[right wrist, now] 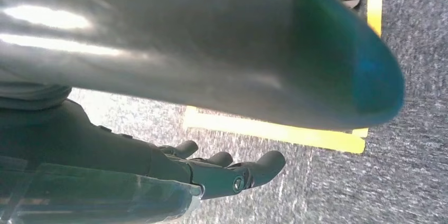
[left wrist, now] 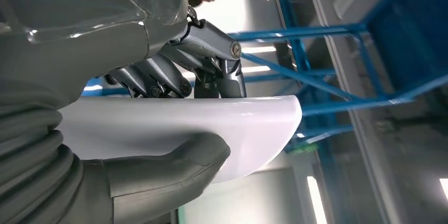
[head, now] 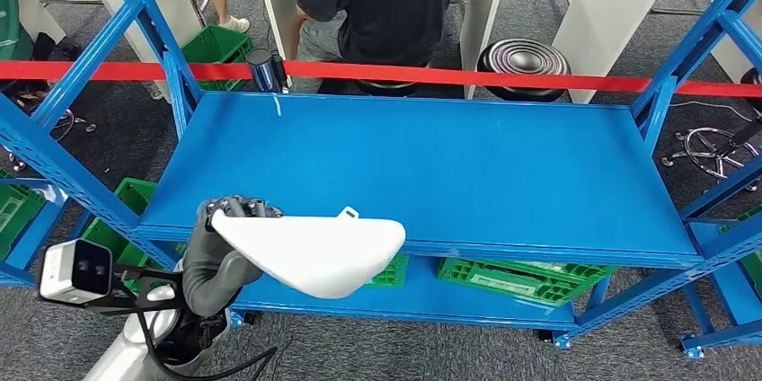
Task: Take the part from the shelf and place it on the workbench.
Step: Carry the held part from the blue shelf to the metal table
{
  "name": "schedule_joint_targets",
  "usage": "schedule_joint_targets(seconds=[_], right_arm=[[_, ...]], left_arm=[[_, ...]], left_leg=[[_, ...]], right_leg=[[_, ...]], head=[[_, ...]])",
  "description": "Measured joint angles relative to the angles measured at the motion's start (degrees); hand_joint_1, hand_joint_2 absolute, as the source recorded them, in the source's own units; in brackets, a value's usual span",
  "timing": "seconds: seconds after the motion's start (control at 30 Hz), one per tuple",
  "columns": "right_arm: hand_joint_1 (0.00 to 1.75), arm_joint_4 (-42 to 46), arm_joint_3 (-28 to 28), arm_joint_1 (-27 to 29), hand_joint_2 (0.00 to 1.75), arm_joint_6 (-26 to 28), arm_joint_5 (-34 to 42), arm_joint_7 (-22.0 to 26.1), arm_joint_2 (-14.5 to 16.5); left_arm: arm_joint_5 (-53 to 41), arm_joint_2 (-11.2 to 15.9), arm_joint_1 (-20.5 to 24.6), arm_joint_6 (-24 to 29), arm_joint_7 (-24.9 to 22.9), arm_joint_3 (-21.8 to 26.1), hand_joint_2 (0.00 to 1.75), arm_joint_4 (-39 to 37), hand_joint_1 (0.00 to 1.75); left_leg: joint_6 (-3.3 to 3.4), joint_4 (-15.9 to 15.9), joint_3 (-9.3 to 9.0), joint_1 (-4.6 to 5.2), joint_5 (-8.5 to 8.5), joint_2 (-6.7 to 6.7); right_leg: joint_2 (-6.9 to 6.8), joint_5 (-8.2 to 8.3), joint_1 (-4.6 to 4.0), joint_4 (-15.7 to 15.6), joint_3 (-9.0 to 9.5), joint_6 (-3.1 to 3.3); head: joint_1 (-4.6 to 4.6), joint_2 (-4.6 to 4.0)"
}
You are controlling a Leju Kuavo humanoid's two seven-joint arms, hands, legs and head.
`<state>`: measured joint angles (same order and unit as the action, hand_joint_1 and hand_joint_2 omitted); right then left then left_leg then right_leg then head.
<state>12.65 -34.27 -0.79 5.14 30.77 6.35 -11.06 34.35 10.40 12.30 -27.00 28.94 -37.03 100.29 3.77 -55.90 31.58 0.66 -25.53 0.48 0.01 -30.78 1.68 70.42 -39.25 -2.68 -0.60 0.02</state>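
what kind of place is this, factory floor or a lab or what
Probably a workshop or robot test area. Blue steel racking holds green plastic crates on its lower level, a red barrier tape runs across behind it, and white work tables stand on grey carpet.

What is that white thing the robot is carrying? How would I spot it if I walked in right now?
Find the big blue shelf. At its front edge, toward the left, the robot's left hand grips a smooth, glossy white part, a long rounded shell with a small tab on its upper rim. The green crates on the lower level are ribbed; this is the plain white piece held in the air.
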Motion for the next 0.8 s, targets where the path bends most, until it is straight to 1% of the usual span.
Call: schedule_joint_targets(seconds=[0.03,0.07,0.1,0.13,0.17,0.2,0.23,0.27,0.3,0.33,0.4,0.43,0.47,0.5,0.53,0.57,0.6,0.63,0.7,0.73,0.77,0.8], right_arm=[[0.00,0.0,0.0,-0.1,0.00,0.1,-0.1,0.0,-0.1],[0.00,0.1,0.0,-0.2,0.00,0.2,-0.2,0.0,-0.1],[0.00,0.2,0.0,-0.3,0.00,0.2,-0.3,-0.1,-0.1],[0.00,0.2,0.0,-0.4,0.00,0.3,-0.3,-0.1,-0.1],[0.00,0.3,0.0,-0.4,0.00,0.4,-0.4,-0.1,-0.1],[0.00,0.3,0.0,-0.5,0.00,0.5,-0.5,-0.2,-0.1],[0.00,0.4,0.0,-0.5,0.00,0.5,-0.6,-0.2,-0.1],[0.00,0.4,0.0,-0.5,0.00,0.6,-0.7,-0.2,-0.1],[0.00,0.5,0.0,-0.6,0.00,0.6,-0.8,-0.2,-0.1],[0.00,0.6,0.0,-0.7,0.00,0.7,-0.9,-0.3,-0.1],[0.00,0.6,0.0,-0.7,0.00,0.7,-1.0,-0.3,-0.1],[0.00,0.7,0.0,-0.7,0.00,0.7,-1.0,-0.3,0.0],[0.00,0.7,0.0,-0.7,0.00,0.7,-1.1,-0.4,0.0],[0.00,0.7,0.0,-0.7,0.00,0.7,-1.1,-0.4,0.0],[0.00,0.7,0.0,-0.7,0.00,0.7,-1.2,-0.5,0.0],[0.00,0.8,0.0,-0.8,0.00,0.7,-1.3,-0.5,0.0],[0.00,0.8,0.0,-0.8,0.00,0.7,-1.3,-0.5,0.1],[0.00,0.9,0.0,-0.9,0.00,0.7,-1.4,-0.6,0.2],[0.00,1.0,0.0,-1.0,0.00,0.7,-1.4,-0.6,0.3],[0.00,1.0,0.0,-1.0,0.00,0.7,-1.4,-0.6,0.4],[0.00,1.0,0.0,-1.0,0.00,0.7,-1.4,-0.6,0.4],[0.00,1.1,0.0,-1.0,0.00,0.7,-1.4,-0.6,0.5]], left_arm=[[0.2,0.0,-0.1,-0.3,0.2,-0.1,1.75,0.7,1.75],[0.4,0.0,-0.1,-0.7,0.5,-0.2,1.75,1.4,1.75],[0.5,0.0,-0.2,-1.0,0.8,-0.3,1.75,2.1,1.75],[0.6,0.0,-0.2,-1.2,1.1,-0.4,1.75,2.7,1.75],[0.6,0.1,-0.3,-1.5,1.4,-0.4,1.75,3.4,1.75],[0.6,0.1,-0.3,-1.7,1.7,-0.5,1.75,3.9,1.75],[0.6,0.1,-0.4,-1.9,2.1,-0.6,1.75,4.4,1.75],[0.5,0.1,-0.5,-2.1,2.5,-0.6,1.75,4.8,1.75],[0.5,0.2,-0.5,-2.2,2.8,-0.7,1.75,5.3,1.75],[0.4,0.2,-0.5,-2.2,3.1,-0.7,1.75,5.6,1.75],[0.2,0.3,-0.7,-2.3,3.4,-0.7,1.75,6.0,1.75],[0.1,0.3,-0.9,-2.4,3.5,-0.8,1.75,6.1,1.75],[0.2,0.4,-1.0,-2.6,3.5,-0.8,1.75,6.2,1.75],[0.3,0.4,-1.1,-2.8,3.5,-0.9,1.75,6.3,1.75],[0.5,0.4,-1.1,-2.9,3.5,-1.0,1.75,6.4,1.75],[0.7,0.5,-1.1,-3.1,3.4,-1.1,1.75,6.5,1.75],[1.0,0.5,-1.1,-3.1,3.3,-1.2,1.75,6.6,1.75],[1.2,0.4,-1.1,-3.1,3.1,-1.2,1.75,6.7,1.75],[1.8,0.4,-1.1,-2.8,2.7,-1.3,1.75,6.8,1.75],[2.1,0.4,-1.1,-2.6,2.5,-1.3,1.75,6.8,1.75],[2.3,0.4,-1.2,-2.4,2.3,-1.3,1.75,6.8,1.75],[2.6,0.3,-1.2,-2.2,2.1,-1.3,1.75,6.7,1.75]], left_leg=[[-0.30,-0.4,0.07,-0.06,-0.24,-0.04],[-0.69,-0.9,0.21,0.00,-0.53,-0.06],[-1.08,-1.5,0.42,0.07,-0.86,-0.08],[-1.40,-1.9,0.63,0.16,-1.09,-0.10],[-1.62,-2.1,0.80,0.23,-1.19,-0.12],[-1.75,-2.3,0.90,0.15,-1.24,-0.15],[-1.93,-2.5,0.98,0.03,-1.37,-0.21],[-2.19,-3.1,1.23,-0.10,-1.87,-0.25],[-2.54,-4.6,1.90,-0.25,-2.93,-0.29],[-2.94,-7.4,3.17,-0.42,-4.57,-0.33],[-3.51,-15.2,6.87,-0.74,-8.11,-0.34],[-3.60,-18.1,8.36,-0.85,-8.94,-0.34],[-3.54,-19.0,8.90,-0.90,-8.65,-0.34],[-3.32,-17.5,8.28,-0.89,-7.25,-0.35],[-2.87,-13.8,6.56,-0.82,-5.05,-0.40],[-2.27,-9.5,4.52,-0.69,-3.16,-0.46],[-1.69,-5.9,2.81,-0.52,-1.81,-0.46],[-1.22,-3.6,1.76,-0.31,-1.16,-0.44],[-0.82,-2.6,1.56,0.05,-1.18,-0.32],[-0.68,-2.1,1.39,0.01,-0.87,-0.31],[-0.57,-1.4,1.07,-0.06,-0.46,-0.26],[-0.38,-0.7,0.76,-0.17,0.06,-0.17]], right_leg=[[-0.04,1.46,0.19,-4.1,2.18,-0.60],[-0.04,2.58,0.22,-7.7,4.14,-0.88],[-0.01,3.31,0.23,-10.3,5.56,-0.75],[0.02,3.54,0.13,-11.6,6.22,-0.37],[0.08,3.47,-0.07,-11.5,6.20,0.16],[0.11,3.55,-0.05,-11.6,6.21,0.58],[0.11,3.61,0.02,-11.6,6.21,0.87],[0.11,3.66,0.15,-11.6,6.25,1.13],[0.12,3.70,0.31,-11.7,6.28,1.40],[0.12,3.72,0.37,-11.7,6.29,1.60],[0.11,3.69,0.29,-11.7,6.24,1.82],[0.11,3.68,0.24,-11.7,6.23,1.82],[0.12,3.68,0.19,-11.7,6.25,1.82],[0.16,3.67,0.11,-11.7,6.32,1.82],[0.23,3.67,0.02,-11.7,6.41,1.82],[0.31,3.67,-0.01,-11.7,6.48,1.81],[0.37,3.70,-0.19,-11.8,6.47,1.74],[0.39,3.74,-0.23,-11.8,6.39,1.64],[0.33,3.92,-0.33,-12.0,6.25,1.30],[0.28,3.96,-0.31,-12.1,6.23,1.07],[0.21,3.83,-0.36,-11.9,6.11,0.88],[0.15,3.21,-0.42,-10.9,5.58,0.84]], head=[[0.01,0.00],[0.01,0.00],[-0.02,0.00],[-0.06,0.00],[-0.08,0.00],[-0.11,0.00],[-0.09,0.00],[-0.12,0.00],[-0.16,0.00],[-0.19,0.00],[-0.21,0.00],[-0.21,0.00],[-0.21,0.00],[-0.21,0.00],[-0.21,0.00],[-0.19,0.00],[-0.17,0.00],[-0.18,0.00],[-0.19,0.00],[-0.19,0.00],[-0.14,0.00],[-0.12,0.00]])
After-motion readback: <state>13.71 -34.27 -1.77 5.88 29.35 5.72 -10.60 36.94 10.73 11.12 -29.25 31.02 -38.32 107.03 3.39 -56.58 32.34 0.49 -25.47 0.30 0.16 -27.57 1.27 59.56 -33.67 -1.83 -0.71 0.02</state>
